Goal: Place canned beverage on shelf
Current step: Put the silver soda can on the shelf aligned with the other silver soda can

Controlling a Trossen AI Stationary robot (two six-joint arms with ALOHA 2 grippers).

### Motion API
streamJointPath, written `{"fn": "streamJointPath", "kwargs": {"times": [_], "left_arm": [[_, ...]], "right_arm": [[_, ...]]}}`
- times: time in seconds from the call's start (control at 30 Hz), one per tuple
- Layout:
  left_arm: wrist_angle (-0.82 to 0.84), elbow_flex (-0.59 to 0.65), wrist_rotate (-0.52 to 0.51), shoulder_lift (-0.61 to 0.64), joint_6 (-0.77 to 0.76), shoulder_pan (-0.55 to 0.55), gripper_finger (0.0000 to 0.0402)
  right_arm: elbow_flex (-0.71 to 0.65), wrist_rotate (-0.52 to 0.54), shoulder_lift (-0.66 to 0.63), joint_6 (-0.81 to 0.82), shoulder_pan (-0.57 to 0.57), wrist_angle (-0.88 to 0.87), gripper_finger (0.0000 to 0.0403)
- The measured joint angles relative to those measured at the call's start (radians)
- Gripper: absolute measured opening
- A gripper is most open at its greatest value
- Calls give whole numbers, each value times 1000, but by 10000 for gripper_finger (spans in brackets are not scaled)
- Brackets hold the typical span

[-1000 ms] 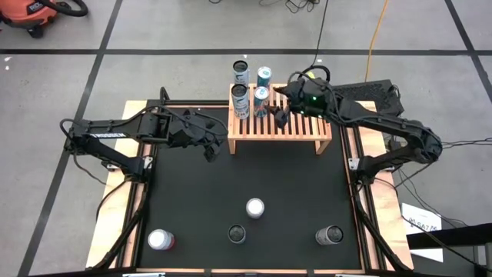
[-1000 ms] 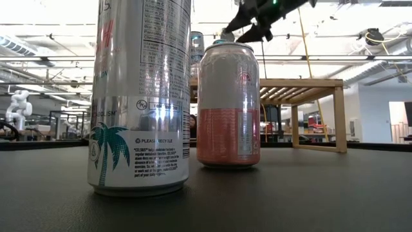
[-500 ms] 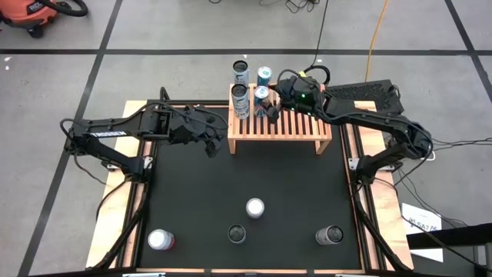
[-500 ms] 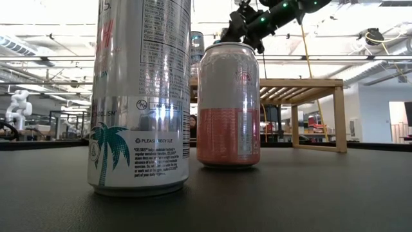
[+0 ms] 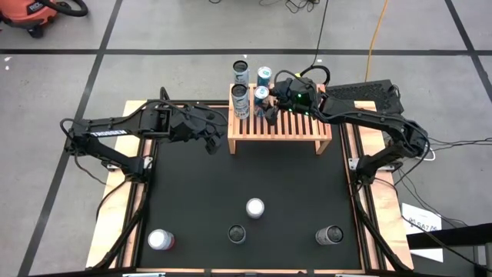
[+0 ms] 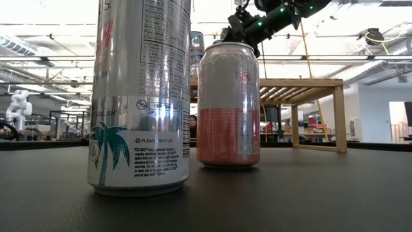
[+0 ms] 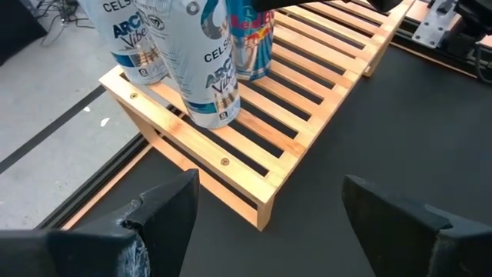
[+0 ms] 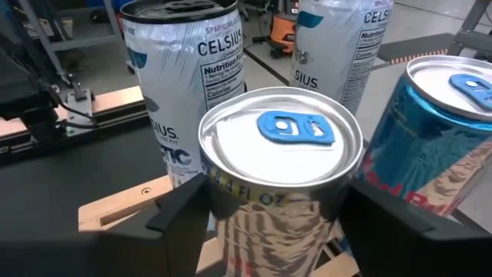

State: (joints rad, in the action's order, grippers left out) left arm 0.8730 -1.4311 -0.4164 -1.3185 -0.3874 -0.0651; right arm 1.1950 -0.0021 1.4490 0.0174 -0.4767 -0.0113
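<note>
Bench: black-topped bench [image 5: 231, 177] with a pale wood border carries everything; I reach in from both sides.
Shelf: low light-wood slatted shelf [image 5: 296, 129] stands at the far edge of the bench, its slats running front to back.
My right arm: it stretches across the shelf top from the right, ending at the shelf's left half.
My left arm: it waits beside the shelf's left end, high over the bench.
Tall cans: two white tall slim cans with blue lettering [image 8: 187, 85] stand upright on the shelf's left end, one behind the other.
Task can: short blue-and-silver can with a blue pull tab [image 8: 280, 192] stands upright on the slats just right of the nearer tall can; a second short blue can [image 8: 438, 146] stands just behind it.
My right tool [image 5: 269, 112]: my fingers sit apart on either side of the task can; I cannot tell whether they touch it.
My left tool [image 7: 269, 223]: fingers wide apart, holding nothing.
Loose cans: four more upright cans [image 5: 254, 208] near the bench's front edge.
</note>
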Motion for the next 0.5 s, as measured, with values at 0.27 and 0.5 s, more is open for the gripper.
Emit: {"fn": "streamJointPath", "kwargs": {"times": [0.27,0.5], "left_arm": [[0,0,0,0,0,0,317],[0,0,0,0,-1,0,317]], "right_arm": [[0,0,-35,-11,-3,-40,227],[0,-1,-45,-4,-28,-55,236]]}}
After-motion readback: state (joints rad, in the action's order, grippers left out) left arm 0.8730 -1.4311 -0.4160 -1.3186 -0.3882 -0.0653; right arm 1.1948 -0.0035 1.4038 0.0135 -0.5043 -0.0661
